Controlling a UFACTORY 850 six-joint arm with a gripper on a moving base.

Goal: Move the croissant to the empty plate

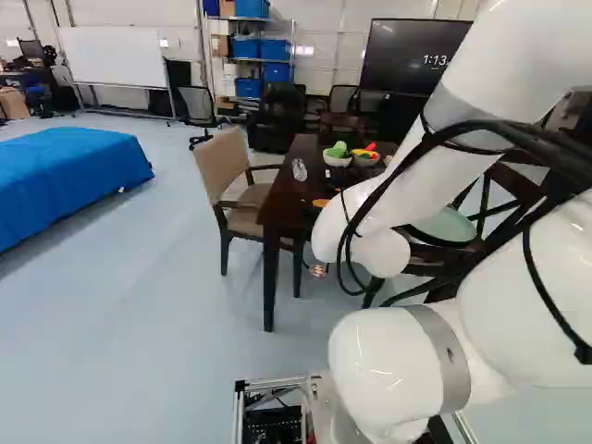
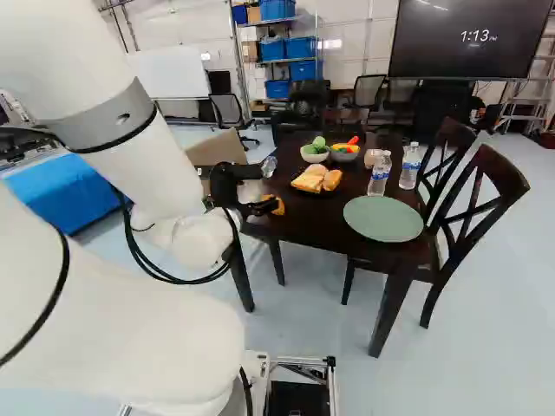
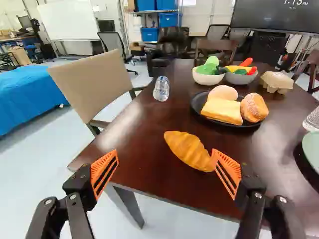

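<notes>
Black with orange pads, our claw [image 2: 269,186] is released, its 2 fingers spread wide apart at the table's near edge. The croissant [image 3: 189,150] lies on our dark table [image 3: 149,124], just ahead of the claw and closer to 1 finger than to the other. Its near end meets that finger's pad [image 3: 228,172] in the wrist view, though we cannot tell whether the 2 touch.

On that same finger's side, well apart from the claw, we see the green plate [image 2: 383,218] the croissant is meant for, bare on the table. Just beyond it from the claw stand 2 water bottles [image 2: 380,178].

Ahead of the claw, past the croissant, a black plate [image 3: 195,103] holds a slice of bread [image 3: 222,110] and 2 rolls [image 3: 255,107]. Farther out from our claw sit 2 bowls [image 3: 208,79] side by side, 1 with green food in it, the other with yellow and red food. Near them, toward the green plate's side, is an egg carton [image 3: 276,80].

Ahead of the claw's other finger, a clear bottle [image 3: 161,89] rests near the table's edge, and a tan chair [image 3: 89,74] stands beside the table.
</notes>
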